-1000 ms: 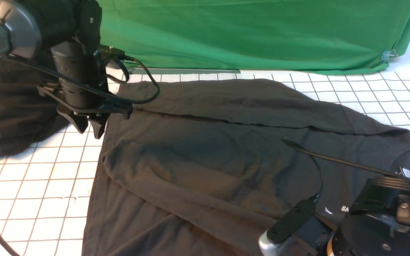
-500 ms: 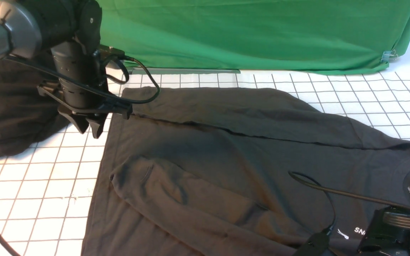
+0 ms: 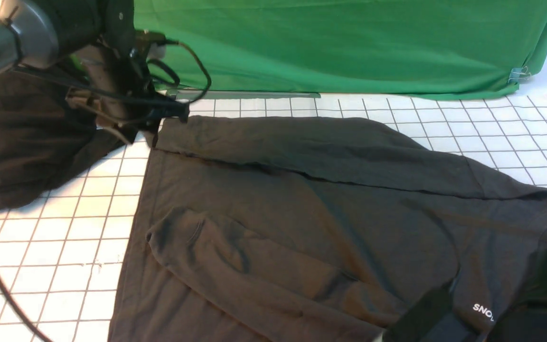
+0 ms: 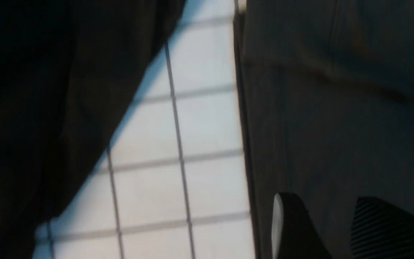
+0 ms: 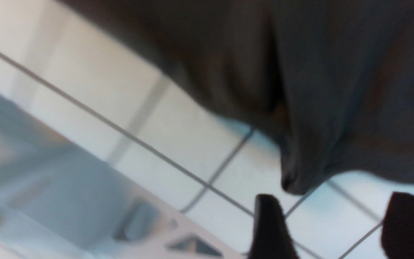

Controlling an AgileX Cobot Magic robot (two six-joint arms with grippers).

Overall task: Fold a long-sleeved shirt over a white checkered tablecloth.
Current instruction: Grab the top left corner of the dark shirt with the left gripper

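Observation:
The long-sleeved shirt lies spread on the white checkered tablecloth, far side folded in and one sleeve laid across the body. White SNO lettering shows near my right arm, which sits low at the front right corner with its fingers out of the front view. In the right wrist view my right gripper stands open over bare tablecloth, just short of a shirt fold. My left gripper hovers at the shirt's far left corner, open, with flat shirt cloth behind its fingers.
A black lumpy heap of cloth lies at the far left beside my left arm. Green fabric hangs along the back, clipped at its right end. A pale frame edge shows beyond the tablecloth in the right wrist view.
My right gripper opened and let go of the shirt, then rose a little. The shirt slid nearer and settled flat. My left arm lifted and moved toward the shirt's far left corner.

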